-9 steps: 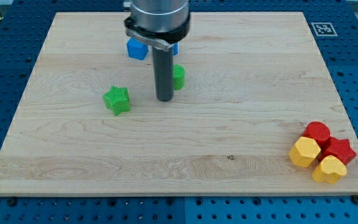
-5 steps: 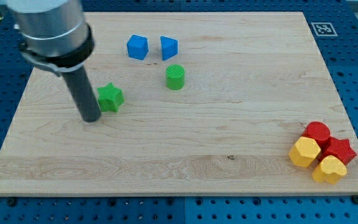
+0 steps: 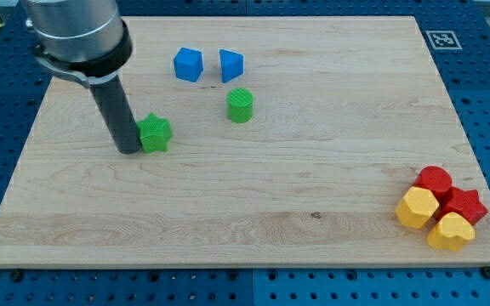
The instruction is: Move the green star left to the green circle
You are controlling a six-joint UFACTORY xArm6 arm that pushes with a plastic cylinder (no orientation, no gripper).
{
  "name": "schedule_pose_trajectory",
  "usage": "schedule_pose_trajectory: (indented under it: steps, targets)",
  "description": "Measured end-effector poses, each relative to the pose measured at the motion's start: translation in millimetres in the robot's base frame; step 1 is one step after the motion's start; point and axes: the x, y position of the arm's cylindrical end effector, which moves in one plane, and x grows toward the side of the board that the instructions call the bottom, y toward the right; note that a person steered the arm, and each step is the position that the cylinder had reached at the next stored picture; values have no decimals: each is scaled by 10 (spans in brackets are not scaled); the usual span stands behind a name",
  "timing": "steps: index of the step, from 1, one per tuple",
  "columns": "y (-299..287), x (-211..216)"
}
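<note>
The green star lies on the wooden board, left of centre. The green circle stands about a hand's width to the star's right and slightly toward the view's top. My tip rests on the board right at the star's left side, touching or nearly touching it. The dark rod rises from there toward the view's top left.
A blue cube and a blue triangular block sit above the green circle. At the lower right corner cluster a red circle, a red star, a yellow hexagon and a yellow heart.
My rod swept from beside the green circle to the star's left side. The star has shifted slightly left and up, then a little right. The tip came up against its left edge.
</note>
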Motion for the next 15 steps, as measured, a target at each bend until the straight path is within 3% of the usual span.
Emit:
schedule_pose_trajectory:
  steps: [3,8,11,13,15]
  targets:
    - [207,-233]
    - [747,-16]
    - [747,-180]
    - [747,-516]
    - [762,-332]
